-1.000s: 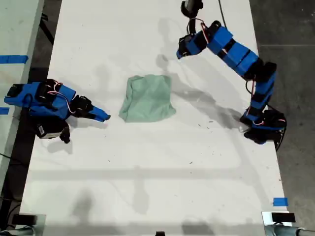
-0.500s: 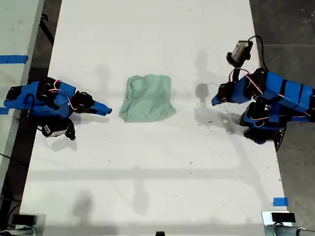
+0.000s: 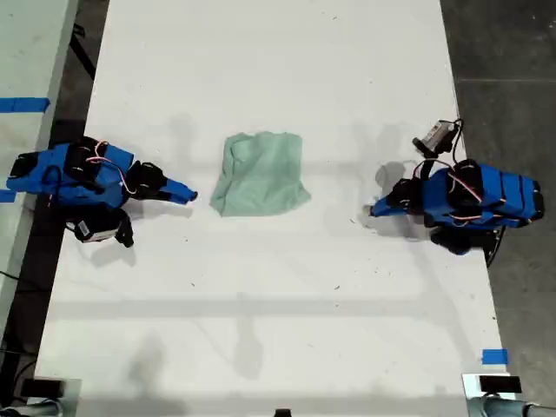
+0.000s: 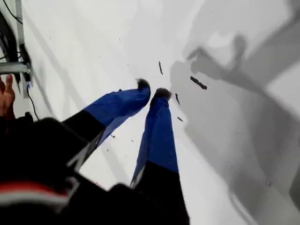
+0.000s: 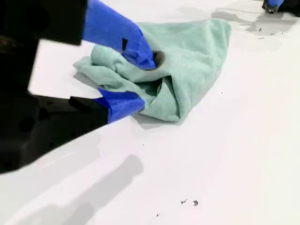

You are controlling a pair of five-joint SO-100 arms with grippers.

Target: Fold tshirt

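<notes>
White table [image 3: 261,295], bunched mint tshirt [image 3: 261,174]

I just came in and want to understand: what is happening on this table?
Two blue robot arms are folding a mint-green tshirt, which lies in a small bundle on the white table. My second gripper, at the exterior view's left, is open just beside the tshirt. My first gripper, at the exterior view's right, is shut, empty and apart from it.
</notes>
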